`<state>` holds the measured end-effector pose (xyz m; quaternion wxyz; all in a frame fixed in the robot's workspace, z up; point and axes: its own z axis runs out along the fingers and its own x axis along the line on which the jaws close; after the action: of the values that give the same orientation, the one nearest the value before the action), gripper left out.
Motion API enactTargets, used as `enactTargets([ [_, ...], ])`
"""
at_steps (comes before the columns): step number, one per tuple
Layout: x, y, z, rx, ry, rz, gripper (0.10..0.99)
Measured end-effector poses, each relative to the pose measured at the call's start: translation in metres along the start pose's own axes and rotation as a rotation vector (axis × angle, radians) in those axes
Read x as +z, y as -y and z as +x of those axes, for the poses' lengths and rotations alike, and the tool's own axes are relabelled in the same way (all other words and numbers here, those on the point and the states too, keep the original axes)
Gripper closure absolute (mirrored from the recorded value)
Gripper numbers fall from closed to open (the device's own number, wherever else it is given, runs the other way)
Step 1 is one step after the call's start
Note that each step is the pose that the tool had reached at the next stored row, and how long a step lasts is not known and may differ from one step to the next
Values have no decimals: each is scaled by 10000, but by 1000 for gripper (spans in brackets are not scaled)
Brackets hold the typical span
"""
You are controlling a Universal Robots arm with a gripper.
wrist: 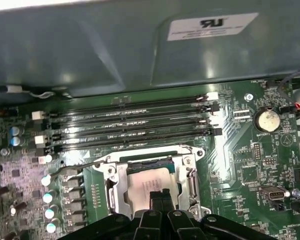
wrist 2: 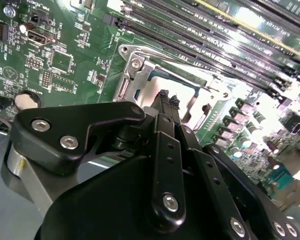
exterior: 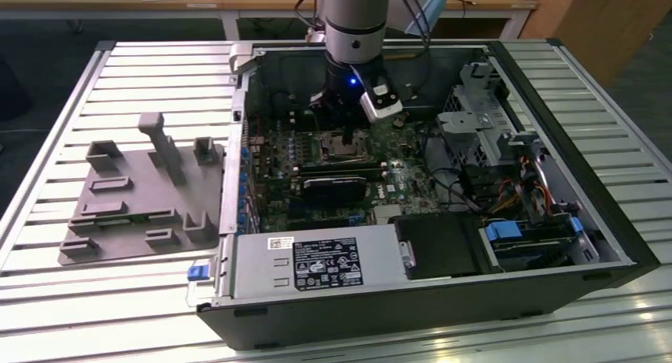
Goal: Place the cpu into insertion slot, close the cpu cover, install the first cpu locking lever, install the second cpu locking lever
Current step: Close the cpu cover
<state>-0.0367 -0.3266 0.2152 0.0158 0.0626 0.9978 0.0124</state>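
Down inside the open computer case [exterior: 420, 316], low over the insertion slot [exterior: 335, 148]: jaws shut tight together, nothing visible between them. In the first wrist view, fingertips [wrist: 156, 199] at the near edge of the cpu cover [wrist: 113, 182]; touching or just above, cannot tell. Seated flat in the slot: cpu [wrist: 149, 176], pale top showing through the cover's window. Cover apparently lying down over it, not standing up. Off one corner of the slot, thin lever rod [wrist: 77, 166] running toward the capacitors [wrist: 49, 201]; latched or free, cannot tell. Just beyond the slot, memory slots [wrist: 130, 122]; coin battery [wrist: 266, 120] off to one side. Farther out, arm [exterior: 352, 16] vertical above the board. Grey fixture tray [exterior: 137, 205] on the slatted tabletop [exterior: 157, 68] at the exterior view's left, well apart from the work.

Likely step, with placement looking done: pressing the cover shut or working a lever; cannot tell which. To do it well:
- Keep jaws closed as one blunt pusher.
- Bear on the frame metal, never on the cpu top.
- Push straight and light, square to the board.
- Stay clear of capacitors and memory slots.
- Watch for the rod slipping off the tips.
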Motion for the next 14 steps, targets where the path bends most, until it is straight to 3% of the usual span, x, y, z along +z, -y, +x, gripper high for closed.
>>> enactTargets([
  [14, 17, 23, 164, 394, 13, 12, 984],
])
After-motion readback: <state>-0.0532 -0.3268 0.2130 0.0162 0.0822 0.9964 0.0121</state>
